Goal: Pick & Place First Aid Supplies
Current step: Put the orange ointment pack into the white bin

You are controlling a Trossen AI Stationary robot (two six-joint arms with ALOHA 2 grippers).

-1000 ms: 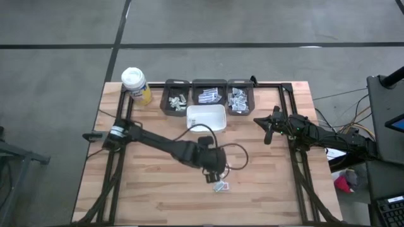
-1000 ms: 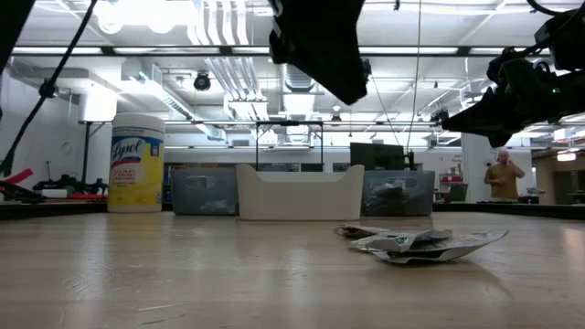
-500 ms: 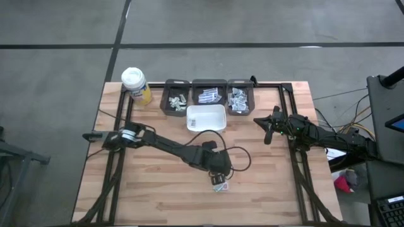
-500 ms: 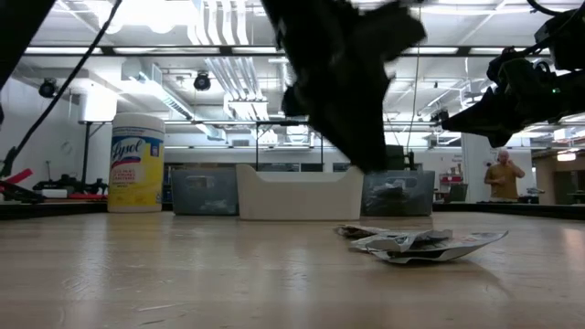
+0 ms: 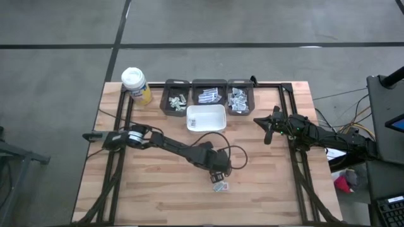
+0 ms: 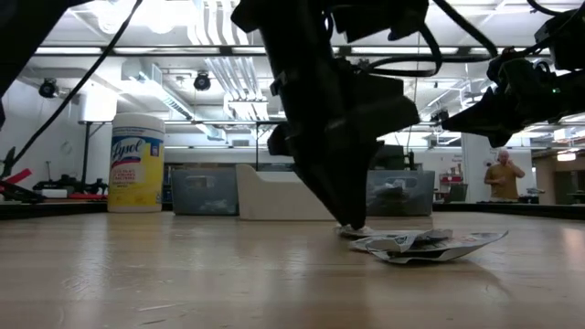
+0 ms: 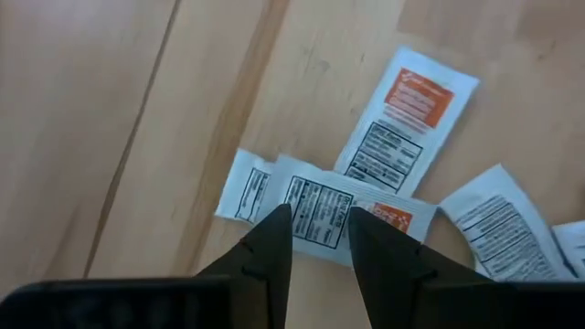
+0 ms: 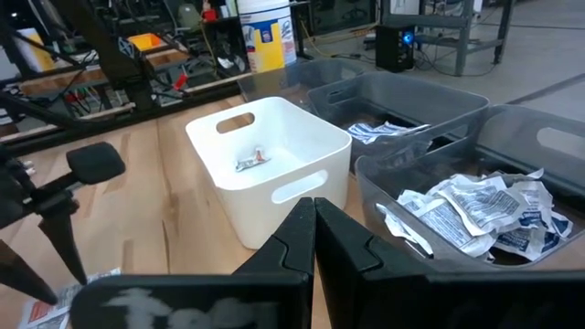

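Several first aid supplies (image 5: 219,186) lie as small white printed packets in a loose heap on the bare wood (image 6: 425,243). My left gripper (image 7: 320,219) reaches down over them, slanting steeply, its fingers open by a narrow gap. A packet with black and orange print (image 7: 322,203) lies under that gap. Beside it are an orange-labelled packet (image 7: 404,117) and another white one (image 7: 498,233). My right gripper (image 5: 267,130) waits shut above the table's right side (image 8: 313,215). My left gripper comes from above, and its two fingertips (image 7: 277,224) stand over the near edge of the black and orange printed packet (image 7: 315,233), which lies flat on the table. In the low view the tips (image 6: 350,222) reach table height. I cannot tell whether they touch it.
A white bin (image 5: 206,118) with one small packet (image 8: 249,160) in it stands behind the heap. Three grey bins (image 5: 209,94) holding packets line the far edge. A white-capped yellow canister (image 5: 136,85) stands at the far left corner. A person (image 6: 501,175) is far off in the room.
My left gripper has come down from well above the table to the packet heap, shifting a little toward the near edge and rolling slightly. The gap between its fingers looks the same. The packets have stayed where they were.
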